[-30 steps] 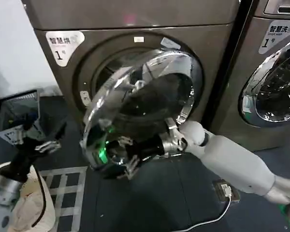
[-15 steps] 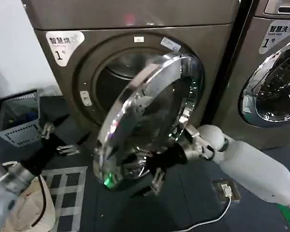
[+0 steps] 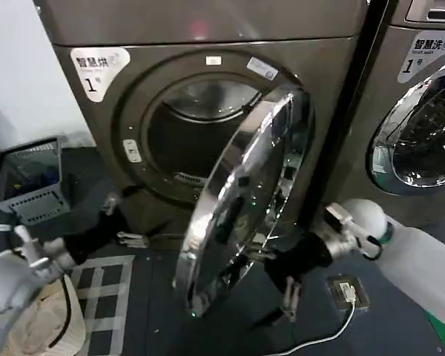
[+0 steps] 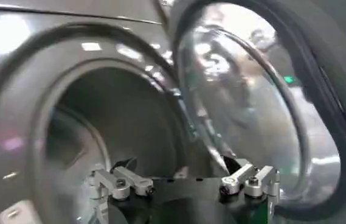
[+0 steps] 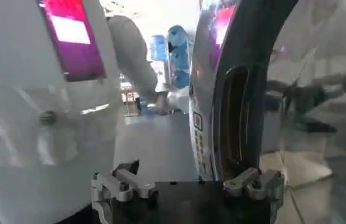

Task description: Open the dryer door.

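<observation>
Your dryer door (image 3: 241,200) stands swung well out from the dryer (image 3: 208,96), hinged on its right side, its chrome rim edge-on to the head camera and the drum opening (image 3: 189,137) laid bare behind it. Your right gripper (image 3: 285,285) hangs low beside the door's lower outer edge, fingers spread and holding nothing. Your left gripper (image 3: 119,222) sits low at the left, below the drum opening, also spread and empty.

Your right wrist camera shows what the head view cannot: the door's dark rim with its recessed handle slot (image 5: 233,115) just beyond the released fingers (image 5: 252,182). Your left wrist camera looks past its own parted fingers (image 4: 121,181) into the dark drum and onto the door's glass bowl (image 4: 245,103).
</observation>
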Controlling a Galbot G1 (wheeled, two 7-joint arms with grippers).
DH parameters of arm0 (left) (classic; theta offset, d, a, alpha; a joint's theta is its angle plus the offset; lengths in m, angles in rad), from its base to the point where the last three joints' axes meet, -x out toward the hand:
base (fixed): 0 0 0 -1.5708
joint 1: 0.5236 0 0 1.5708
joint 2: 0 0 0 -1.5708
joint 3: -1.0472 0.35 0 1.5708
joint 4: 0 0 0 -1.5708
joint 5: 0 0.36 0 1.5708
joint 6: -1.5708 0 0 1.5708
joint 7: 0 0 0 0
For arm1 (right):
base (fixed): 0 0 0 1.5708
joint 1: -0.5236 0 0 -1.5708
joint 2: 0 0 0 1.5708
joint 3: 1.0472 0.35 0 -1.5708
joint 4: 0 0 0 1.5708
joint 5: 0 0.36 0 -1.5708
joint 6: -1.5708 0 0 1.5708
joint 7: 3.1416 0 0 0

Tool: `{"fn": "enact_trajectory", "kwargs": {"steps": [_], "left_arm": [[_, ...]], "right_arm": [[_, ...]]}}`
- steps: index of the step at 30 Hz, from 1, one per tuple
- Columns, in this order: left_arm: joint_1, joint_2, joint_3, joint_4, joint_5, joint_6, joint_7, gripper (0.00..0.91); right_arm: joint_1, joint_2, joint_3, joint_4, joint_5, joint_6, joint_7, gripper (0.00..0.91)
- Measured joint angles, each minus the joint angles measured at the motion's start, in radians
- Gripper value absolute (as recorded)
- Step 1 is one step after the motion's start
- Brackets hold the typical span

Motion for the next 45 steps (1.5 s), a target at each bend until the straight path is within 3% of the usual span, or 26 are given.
{"fn": "enact_trajectory", "kwargs": {"steps": [7,14,23,29,40,45], "left_arm": [[-0.138,-0.005,0.18,-0.015,0.024,0.001,0.015,0.907],[-0.252,-0.018,0.316,-0.033,0.033,0.002,0.017,0.907],[-0.361,-0.056,0.442,-0.054,0.046,-0.001,0.016,0.907],[-0.413,-0.086,0.514,-0.063,0.063,0.003,0.011,0.907],[-0.497,-0.18,0.626,-0.041,0.087,0.014,-0.029,0.907],[-0.539,-0.237,0.675,-0.018,0.093,0.018,-0.042,0.907]], "right_arm": [[-0.195,-0.098,0.202,0.03,0.033,0.046,-0.012,0.907],[-0.384,-0.172,0.402,-0.046,0.037,0.099,-0.008,0.907],[-0.496,-0.222,0.519,-0.28,0.008,0.161,0.027,0.907],[-0.555,-0.225,0.578,-0.437,0.001,0.238,0.117,0.907],[-0.59,-0.209,0.682,-0.846,-0.08,0.388,0.237,0.907],[-0.604,-0.2,0.746,-1.008,-0.127,0.427,0.304,0.907]]}}
